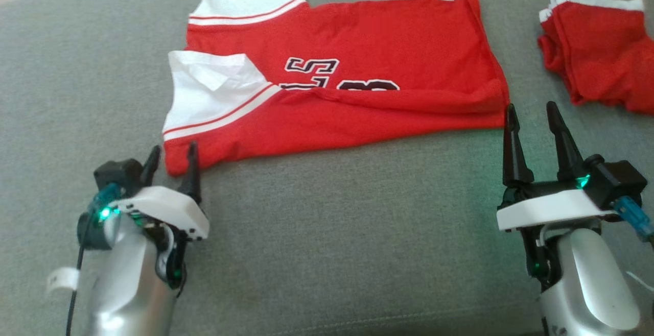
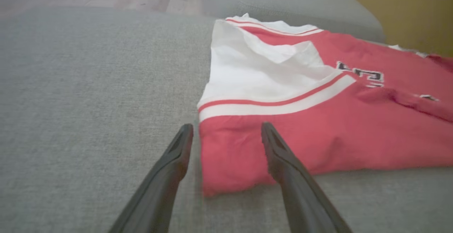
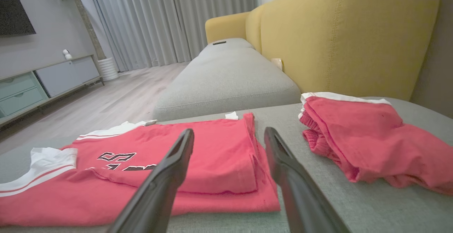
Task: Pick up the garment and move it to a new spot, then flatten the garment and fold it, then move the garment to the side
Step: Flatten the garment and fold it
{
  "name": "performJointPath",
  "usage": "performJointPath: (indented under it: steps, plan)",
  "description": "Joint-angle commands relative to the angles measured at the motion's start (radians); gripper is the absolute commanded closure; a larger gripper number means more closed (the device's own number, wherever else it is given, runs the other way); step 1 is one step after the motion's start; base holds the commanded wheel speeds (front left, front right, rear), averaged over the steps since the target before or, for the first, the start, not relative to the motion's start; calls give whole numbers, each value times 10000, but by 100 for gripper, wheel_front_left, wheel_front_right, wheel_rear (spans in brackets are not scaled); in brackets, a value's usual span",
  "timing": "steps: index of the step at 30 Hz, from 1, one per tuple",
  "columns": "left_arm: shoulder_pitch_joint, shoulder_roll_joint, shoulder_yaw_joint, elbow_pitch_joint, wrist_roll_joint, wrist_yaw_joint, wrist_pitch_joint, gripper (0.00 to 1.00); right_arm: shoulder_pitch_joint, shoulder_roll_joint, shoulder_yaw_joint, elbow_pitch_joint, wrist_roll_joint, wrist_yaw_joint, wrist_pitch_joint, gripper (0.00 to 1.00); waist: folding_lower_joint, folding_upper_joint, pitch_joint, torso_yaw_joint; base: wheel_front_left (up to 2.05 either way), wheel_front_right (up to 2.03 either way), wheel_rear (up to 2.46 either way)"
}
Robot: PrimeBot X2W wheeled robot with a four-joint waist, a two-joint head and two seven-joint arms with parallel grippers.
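Observation:
The garment [image 1: 357, 70] is a red jersey with white sleeves and black-and-white lettering, lying flat with its near long edge folded over on the grey sofa cushion. In the left wrist view the jersey [image 2: 318, 119] has its near corner between my fingers. My left gripper [image 1: 171, 160] stands open at that lower-left corner, just off the fabric. My right gripper [image 1: 531, 116] is open too, at the jersey's lower-right corner [image 3: 262, 197], fingertips near the edge and nothing held. The right wrist view shows the jersey [image 3: 159, 165] folded double.
A second red garment with a white band [image 1: 598, 50] [image 3: 368, 141] lies crumpled at the right on the same grey cushion [image 1: 327, 234]. A yellow sofa back [image 3: 347, 31] rises behind it. Wooden floor and a low cabinet [image 3: 42, 80] lie beyond.

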Motion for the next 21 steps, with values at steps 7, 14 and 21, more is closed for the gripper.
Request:
performJointPath:
  steps: [7,14,21]
  plan:
    - [-1099,525,248,1522,250,571,131,0,-354,23,266,-310,390,-9,-108,0,1,-1,238,-281,0,0,0]
    - [-1557,440,-117,2803,256,207,261,43,-523,23,327,-199,541,-9,-108,0,1,-1,309,-366,0,0,0]
    - [-1842,417,-94,1933,170,-35,-273,100,-815,23,-239,538,-66,-9,356,0,1,-1,358,-174,0,0,0]
